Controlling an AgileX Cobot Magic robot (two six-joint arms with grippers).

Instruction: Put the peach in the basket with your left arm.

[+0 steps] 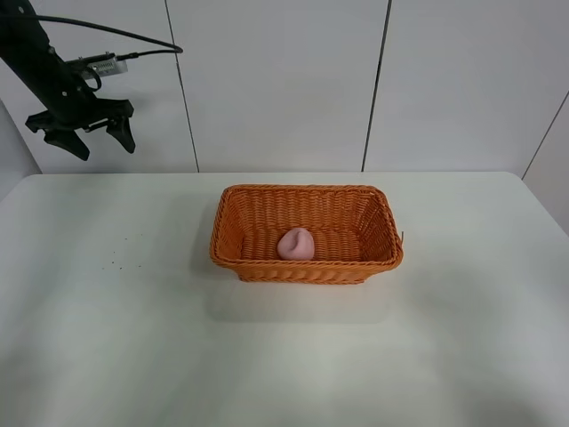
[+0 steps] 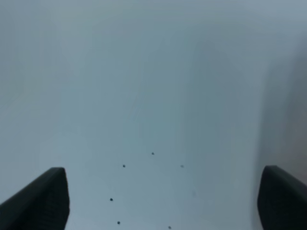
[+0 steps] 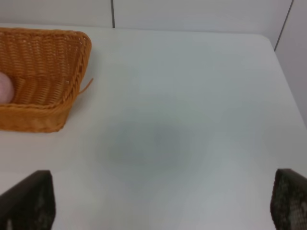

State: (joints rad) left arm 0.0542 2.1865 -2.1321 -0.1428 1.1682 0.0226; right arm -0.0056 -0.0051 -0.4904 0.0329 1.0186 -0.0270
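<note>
The pale pink peach (image 1: 296, 243) lies inside the orange wicker basket (image 1: 233, 253) at the middle of the white table. A sliver of the peach (image 3: 5, 88) and the basket's end (image 3: 72, 62) also show in the right wrist view. My left gripper (image 1: 89, 135) hangs open and empty high above the table's far left corner, well away from the basket. In the left wrist view its two dark fingertips (image 2: 41, 201) stand wide apart over bare table. My right gripper (image 3: 160, 206) is open and empty, to the right of the basket; it is out of the high view.
The white table (image 1: 133, 338) carries a few small dark specks (image 1: 124, 249) left of the basket. White wall panels (image 1: 284, 80) stand behind the table's far edge. A stray wicker strand (image 3: 86, 86) sticks out of the basket's right end.
</note>
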